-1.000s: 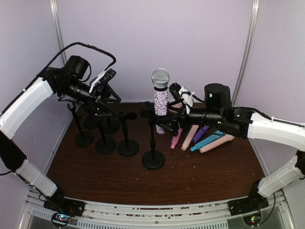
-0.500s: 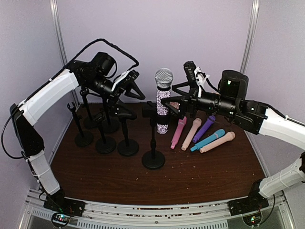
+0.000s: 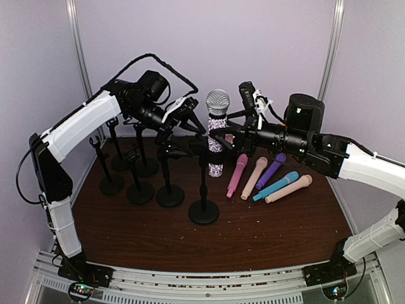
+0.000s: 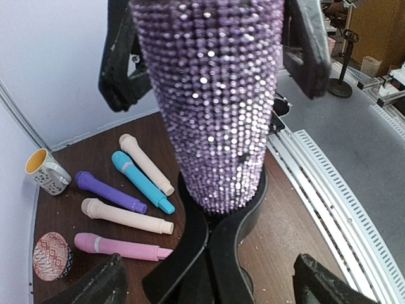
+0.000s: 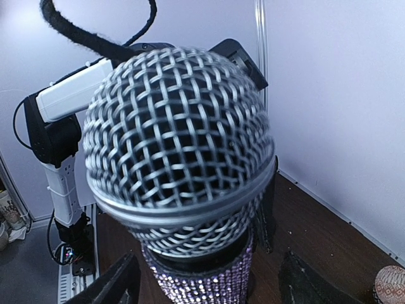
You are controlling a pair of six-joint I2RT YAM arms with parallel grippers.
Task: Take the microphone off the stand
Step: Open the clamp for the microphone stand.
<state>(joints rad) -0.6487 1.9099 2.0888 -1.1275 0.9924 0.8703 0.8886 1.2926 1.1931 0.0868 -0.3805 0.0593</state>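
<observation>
The microphone [image 3: 216, 104] has a silver mesh head and a purple sparkly body. It stands upright in the black clip of its stand [image 3: 203, 190] at mid table. My left gripper [image 3: 192, 125] is open, a finger on either side of the clip and the mic's lower body; in the left wrist view [image 4: 212, 288] the sparkly body [image 4: 215, 95] and clip [image 4: 221, 240] fill the middle. My right gripper [image 3: 223, 134] is open and reaches in from the right. In the right wrist view [image 5: 212, 286] its fingers flank the mic just below the head [image 5: 180, 139]. Neither gripper touches the mic.
Several empty black stands [image 3: 140, 191] stand at the left. Pink [image 3: 236, 175], beige [image 3: 254, 177], purple [image 3: 271, 170], blue [image 3: 276, 185] and peach [image 3: 289, 189] microphones lie on the table at the right. A mug [image 4: 47, 172] and a patterned bowl [image 4: 52, 255] sit beyond them.
Both arms have closed in on the sparkly microphone: the left gripper swung right to the clip, the right gripper moved slightly left to the mic's upper body. The microphone has not moved.
</observation>
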